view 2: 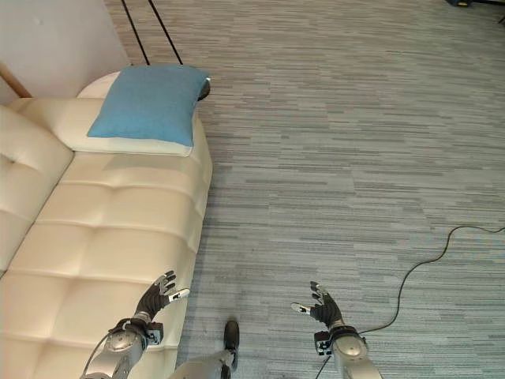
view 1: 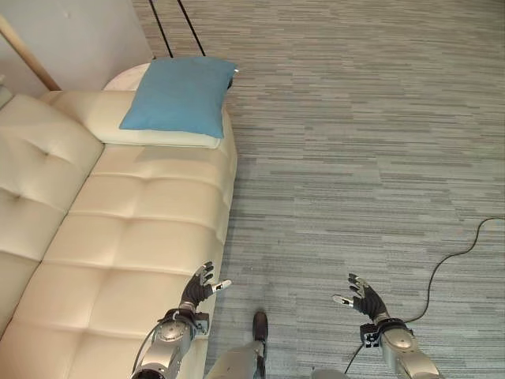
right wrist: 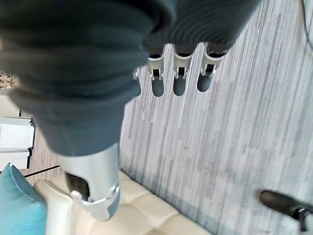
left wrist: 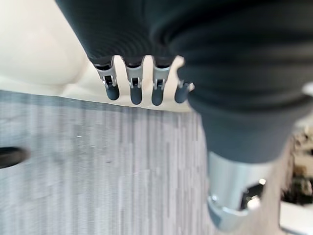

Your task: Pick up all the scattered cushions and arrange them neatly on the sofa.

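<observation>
Blue cushion (view 1: 180, 95): we see it lying on the sofa (view 1: 118, 253) arm.
Left hand (view 1: 197, 287): fingers spread, empty.
Right hand (view 1: 364, 297): spread, empty, over carpet (view 1: 355, 142).

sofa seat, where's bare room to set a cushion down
The cream tufted leather sofa has a long bare seat from below the blue square cushion down to the left hand. Only the far armrest end is taken, by that cushion. The grey striped carpet before the right hand is bare too, apart from a black cable.
</observation>
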Robot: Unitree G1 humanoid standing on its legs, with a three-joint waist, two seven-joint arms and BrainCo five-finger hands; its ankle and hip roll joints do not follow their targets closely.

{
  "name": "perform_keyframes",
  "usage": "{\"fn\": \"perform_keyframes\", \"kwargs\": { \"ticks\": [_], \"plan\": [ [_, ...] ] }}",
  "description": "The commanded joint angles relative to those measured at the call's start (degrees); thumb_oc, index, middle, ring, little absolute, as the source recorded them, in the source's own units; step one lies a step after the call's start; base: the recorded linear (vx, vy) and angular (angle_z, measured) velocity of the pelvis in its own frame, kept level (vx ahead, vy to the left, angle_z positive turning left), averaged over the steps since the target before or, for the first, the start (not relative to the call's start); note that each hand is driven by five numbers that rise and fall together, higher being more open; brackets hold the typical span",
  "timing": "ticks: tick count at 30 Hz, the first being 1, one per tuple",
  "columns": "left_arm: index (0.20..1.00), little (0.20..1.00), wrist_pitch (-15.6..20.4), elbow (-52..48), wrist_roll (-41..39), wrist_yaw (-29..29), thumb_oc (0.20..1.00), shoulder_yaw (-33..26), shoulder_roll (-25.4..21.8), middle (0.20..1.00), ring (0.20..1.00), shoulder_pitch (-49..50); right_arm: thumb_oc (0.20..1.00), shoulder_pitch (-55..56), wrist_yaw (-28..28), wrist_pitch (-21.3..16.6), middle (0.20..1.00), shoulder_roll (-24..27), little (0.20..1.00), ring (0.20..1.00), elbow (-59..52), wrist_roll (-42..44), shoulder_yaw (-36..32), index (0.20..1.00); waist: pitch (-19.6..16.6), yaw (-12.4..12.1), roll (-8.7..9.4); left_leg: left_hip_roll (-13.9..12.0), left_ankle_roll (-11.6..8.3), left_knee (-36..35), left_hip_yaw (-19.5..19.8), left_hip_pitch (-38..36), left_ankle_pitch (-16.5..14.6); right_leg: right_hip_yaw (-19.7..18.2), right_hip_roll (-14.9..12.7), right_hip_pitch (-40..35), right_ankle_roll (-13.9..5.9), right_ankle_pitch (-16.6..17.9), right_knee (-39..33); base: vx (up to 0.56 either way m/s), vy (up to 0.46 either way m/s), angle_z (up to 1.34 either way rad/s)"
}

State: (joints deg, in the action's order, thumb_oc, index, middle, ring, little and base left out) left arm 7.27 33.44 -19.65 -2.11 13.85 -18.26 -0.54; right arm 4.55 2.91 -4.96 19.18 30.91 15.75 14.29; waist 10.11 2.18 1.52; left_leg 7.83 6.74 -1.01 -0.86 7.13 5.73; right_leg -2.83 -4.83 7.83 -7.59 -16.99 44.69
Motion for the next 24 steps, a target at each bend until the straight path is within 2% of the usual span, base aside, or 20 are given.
{"fn": "perform_keyframes", "kwargs": {
  "ticks": [1, 2, 3, 4, 6, 8, 11, 13, 14, 16, 19, 20, 21, 22, 23, 24],
  "plan": [
    [1.000, 1.000, 1.91, -4.14, 0.15, 0.68, 1.000, 0.15, -0.98, 1.000, 1.000, -0.01, 1.000, -2.55, -0.35, -2.34, 1.000, 0.80, 1.000, 1.000, -1.52, 0.32, -2.74, 1.000, 1.31, 0.01, -1.64, -6.69, -4.13, 3.36, -1.68, -2.43, -9.89, 1.74, -1.01, 2.05, -0.20, 15.03, -14.01, 0.35, 0.043, 0.12],
    [1.000, 1.000, 1.92, -4.59, -0.10, 0.84, 1.000, 0.53, -0.78, 1.000, 1.000, -0.71, 1.000, -2.77, -0.22, -2.50, 1.000, 0.70, 1.000, 1.000, -1.01, 0.79, -3.10, 1.000, 1.97, 1.39, -2.13, -6.82, -4.51, 2.12, -1.58, -5.04, -11.39, 4.41, -0.32, 5.48, 0.64, 12.66, -18.82, 0.48, 0.022, 0.08],
    [1.000, 1.000, 1.96, -4.86, -0.12, 0.94, 1.000, 0.63, -0.85, 1.000, 1.000, -0.89, 1.000, -2.81, -0.17, -2.55, 1.000, 0.79, 1.000, 1.000, -1.18, 0.90, -3.24, 1.000, 2.26, 2.02, -2.03, -6.66, -4.84, 1.65, -1.60, -6.46, -12.27, 5.79, -0.33, 6.37, 0.88, 12.32, -22.25, 0.38, -0.014, 0.24],
    [1.000, 1.000, 1.95, -4.86, -0.12, 0.94, 1.000, 0.63, -0.84, 1.000, 1.000, -0.87, 1.000, -2.79, -0.17, -2.55, 1.000, 0.81, 1.000, 1.000, -1.19, 0.90, -3.23, 1.000, 2.47, 2.15, -2.11, -6.74, -4.88, 1.60, -1.46, -6.77, -12.37, 5.96, -0.29, 5.99, 0.91, 12.20, -22.33, 0.27, -0.062, 0.09],
    [1.000, 1.000, 1.95, -5.23, -0.19, 0.88, 1.000, 0.59, -1.02, 1.000, 1.000, -1.25, 1.000, -2.80, 0.03, -2.51, 1.000, 0.95, 1.000, 1.000, -1.42, 1.00, -3.12, 1.000, 2.91, 3.11, -1.58, -6.61, -5.58, 0.59, -1.71, -10.38, -14.81, 9.05, -0.62, 8.33, 0.80, 14.26, -32.83, 0.41, -0.119, 0.17],
    [1.000, 1.000, 2.35, -5.66, 0.02, 0.77, 1.000, 0.11, -1.10, 1.000, 1.000, -1.71, 1.000, -2.49, 0.08, -2.18, 1.000, 0.98, 1.000, 1.000, -1.52, 0.32, -3.07, 1.000, 2.92, 4.26, -1.17, -6.78, -6.90, -0.22, -1.53, -14.03, -17.13, 11.70, -0.86, 10.62, -0.62, 17.68, -44.30, 0.55, -0.173, 0.03],
    [1.000, 1.000, 2.73, -5.25, 0.47, 0.72, 1.000, 0.04, -0.81, 1.000, 1.000, -2.22, 1.000, -2.44, 0.37, -2.01, 1.000, 1.07, 1.000, 1.000, -1.44, -0.49, -3.34, 1.000, 2.78, 4.75, -1.48, -7.54, -7.48, -0.65, -1.25, -16.55, -18.54, 13.23, -1.09, 11.52, -1.07, 19.34, -45.99, 0.42, -0.145, 0.19],
    [1.000, 1.000, 2.67, -5.45, 1.01, 1.52, 1.000, 0.38, -0.49, 1.000, 1.000, -1.90, 1.000, -1.32, -0.14, -2.35, 1.000, 1.47, 1.000, 1.000, -2.13, -0.31, -3.60, 1.000, 1.31, 5.30, -1.51, -7.95, -8.20, -0.13, -0.97, -18.78, -19.66, 12.79, -1.14, 9.45, -0.18, 20.85, -46.54, 0.52, -0.188, 0.43],
    [1.000, 1.000, 2.65, -5.46, 0.94, 1.30, 1.000, 0.76, -0.31, 1.000, 1.000, -1.65, 1.000, -0.60, -0.38, -2.59, 1.000, 1.48, 1.000, 1.000, -2.46, 0.02, -3.72, 1.000, 0.86, 5.59, -1.67, -8.86, -8.82, 1.81, -0.68, -19.02, -19.08, 12.24, -0.78, 8.97, 0.88, 21.28, -45.08, 0.55, -0.251, 0.36],
    [1.000, 1.000, 2.56, -5.86, 0.05, 1.55, 1.000, 0.99, 0.18, 1.000, 1.000, -1.25, 1.000, -0.38, -0.64, -2.82, 1.000, 1.78, 1.000, 1.000, -2.48, 0.59, -3.89, 1.000, 0.28, 5.72, -2.26, -10.94, -10.83, 7.99, -0.05, -17.53, -15.19, 11.68, 0.44, 7.98, 2.26, 20.24, -43.03, 0.43, -0.263, 0.28],
    [1.000, 1.000, 1.95, -5.29, -1.03, 1.45, 1.000, 2.01, 0.81, 1.000, 1.000, -1.79, 1.000, -0.04, -0.66, -3.63, 1.000, 2.58, 1.000, 1.000, -2.46, 2.39, -3.80, 1.000, 0.39, 5.25, -2.28, -12.44, -11.88, 23.20, 1.54, -12.26, -6.57, 9.71, 3.17, 4.00, 5.96, 16.98, -41.94, 0.44, -0.294, 0.22],
    [1.000, 1.000, 1.89, -5.11, -1.03, 1.59, 1.000, 2.30, 0.67, 1.000, 1.000, -1.77, 1.000, 0.21, -0.97, -3.66, 1.000, 3.02, 1.000, 1.000, -2.73, 3.23, -3.71, 1.000, 0.37, 4.74, -1.26, -11.52, -11.48, 30.92, 2.60, -9.55, -3.26, 8.52, 3.66, 1.72, 7.35, 15.35, -41.97, 0.52, -0.309, -0.25],
    [1.000, 1.000, 1.80, -4.44, -0.90, 1.51, 1.000, 2.31, 0.66, 1.000, 1.000, -1.93, 1.000, 0.15, -0.93, -3.57, 1.000, 3.26, 1.000, 1.000, -2.51, 3.50, -3.75, 1.000, 0.40, 4.31, -0.75, -11.42, -11.34, 33.39, 2.62, -8.18, -2.61, 7.91, 3.63, 0.39, 7.88, 14.41, -42.10, 0.50, -0.265, -0.26],
    [1.000, 1.000, 1.80, -4.29, -1.14, 1.46, 1.000, 2.22, 0.68, 1.000, 1.000, -2.06, 1.000, 0.01, -0.92, -3.27, 1.000, 3.44, 1.000, 1.000, -2.10, 3.61, -3.77, 1.000, 0.61, 3.82, -0.27, -11.78, -10.93, 35.06, 1.96, -6.73, -3.21, 7.36, 3.47, -0.82, 8.11, 13.77, -41.99, 0.54, -0.198, -0.31],
    [1.000, 1.000, 1.60, -3.69, -1.58, 0.94, 1.000, 1.91, 0.91, 1.000, 1.000, -2.40, 1.000, -0.07, -0.63, -3.16, 1.000, 3.98, 1.000, 1.000, -2.24, 3.88, -4.07, 1.000, 0.67, 2.92, 1.10, -12.06, -9.79, 33.31, 0.04, -2.52, -6.12, 7.03, 2.36, -3.22, 8.02, 12.28, -42.30, 0.62, -0.132, -0.23],
    [1.000, 1.000, 1.61, -3.39, -1.61, 0.55, 1.000, 1.77, 1.29, 1.000, 1.000, -2.16, 1.000, 0.00, -0.54, -3.30, 1.000, 4.41, 1.000, 1.000, -2.65, 4.17, -4.59, 1.000, 0.81, 2.08, 1.37, -11.67, -9.21, 27.91, -1.70, -0.22, -9.78, 6.63, 1.96, -5.24, 7.25, 11.30, -42.78, 0.60, -0.060, -0.19]
  ]
}}
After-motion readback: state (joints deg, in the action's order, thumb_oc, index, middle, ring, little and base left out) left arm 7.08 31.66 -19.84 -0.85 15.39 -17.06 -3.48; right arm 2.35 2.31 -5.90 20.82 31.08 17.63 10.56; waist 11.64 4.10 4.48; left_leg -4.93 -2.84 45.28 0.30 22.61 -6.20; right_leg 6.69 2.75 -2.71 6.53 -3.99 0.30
